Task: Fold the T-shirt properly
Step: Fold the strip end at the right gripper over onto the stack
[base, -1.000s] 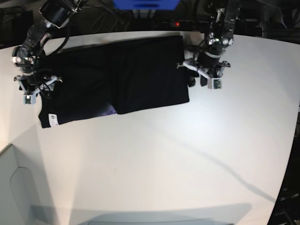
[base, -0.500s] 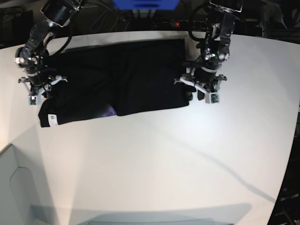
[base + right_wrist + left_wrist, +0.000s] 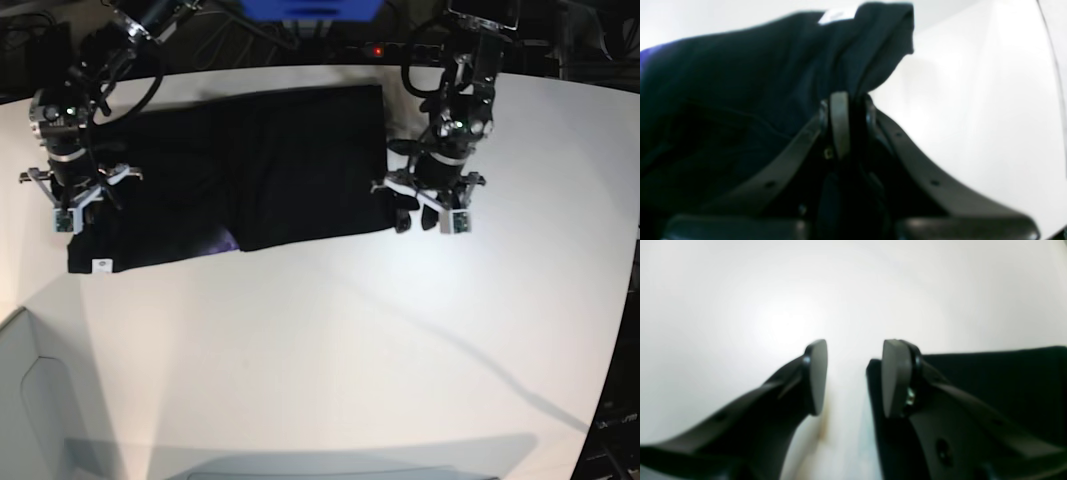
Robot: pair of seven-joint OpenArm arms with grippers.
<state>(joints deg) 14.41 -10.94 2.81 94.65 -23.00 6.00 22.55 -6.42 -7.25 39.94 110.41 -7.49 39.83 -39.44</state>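
The black T-shirt (image 3: pixel 280 165) lies spread flat across the back of the white table (image 3: pixel 330 350). A bit of purple print (image 3: pixel 228 240) shows at its front edge, and a small white tag (image 3: pixel 100 264) at the front left corner. My right gripper (image 3: pixel 80 200) is at the shirt's left end. In the right wrist view it (image 3: pixel 853 113) is shut on a bunched fold of the black cloth (image 3: pixel 740 83). My left gripper (image 3: pixel 412 218) is at the shirt's front right corner. In the left wrist view it (image 3: pixel 853 376) is open, with one finger over the cloth's edge (image 3: pixel 990 373) and the other over bare table.
A blue box (image 3: pixel 310 8) and cables sit behind the table's back edge. A pale grey surface (image 3: pixel 40 400) lies at the front left, beyond the table's edge. The table's right edge curves past dark equipment (image 3: pixel 625 420).
Both grippers have moved toward the table's front. The left gripper went from beside the shirt's right edge to its front right corner. The shirt's left end has shifted with the right gripper.
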